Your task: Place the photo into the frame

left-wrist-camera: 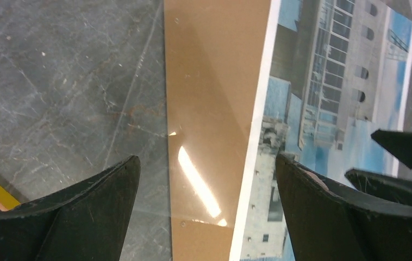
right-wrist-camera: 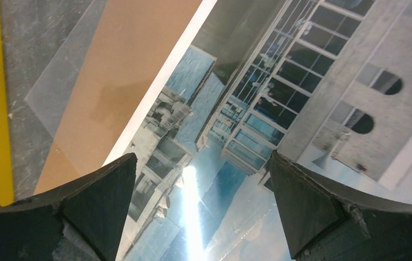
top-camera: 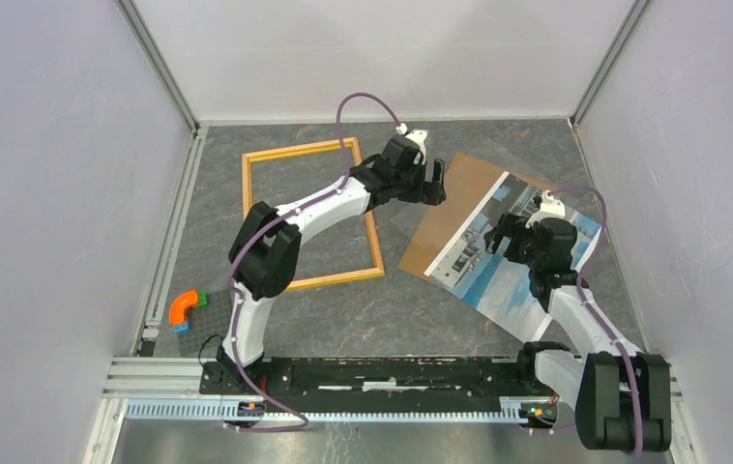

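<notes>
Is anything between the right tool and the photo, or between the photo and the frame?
Nothing visible under the open right tool; the photo lies directly below. The left tool hovers between photo and frame. Whether the clear sheet covers the photo, I cannot tell.

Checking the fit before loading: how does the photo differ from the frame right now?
The frame is an empty orange-yellow outline on the left; the photo is a solid printed sheet on the right. The frame lies nearly square-on, the photo skewed. Both lie flat, rectangular.
</notes>
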You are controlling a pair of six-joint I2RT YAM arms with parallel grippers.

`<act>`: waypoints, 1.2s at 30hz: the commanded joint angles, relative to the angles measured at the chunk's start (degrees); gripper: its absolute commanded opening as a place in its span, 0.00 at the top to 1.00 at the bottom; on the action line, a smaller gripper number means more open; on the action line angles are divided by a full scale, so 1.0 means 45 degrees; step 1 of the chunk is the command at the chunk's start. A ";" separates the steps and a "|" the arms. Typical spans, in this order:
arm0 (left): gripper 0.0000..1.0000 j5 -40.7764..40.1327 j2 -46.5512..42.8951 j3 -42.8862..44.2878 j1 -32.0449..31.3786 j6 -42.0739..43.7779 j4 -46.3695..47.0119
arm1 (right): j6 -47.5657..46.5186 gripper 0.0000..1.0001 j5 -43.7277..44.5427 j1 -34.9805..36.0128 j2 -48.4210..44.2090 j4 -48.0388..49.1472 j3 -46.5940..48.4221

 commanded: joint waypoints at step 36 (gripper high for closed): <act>0.00 0.1102 0.2790 0.1326 0.0996 -0.0477 -0.1788 | 0.0064 0.07 -0.1780 -0.1131 0.2909 0.1763 -0.0606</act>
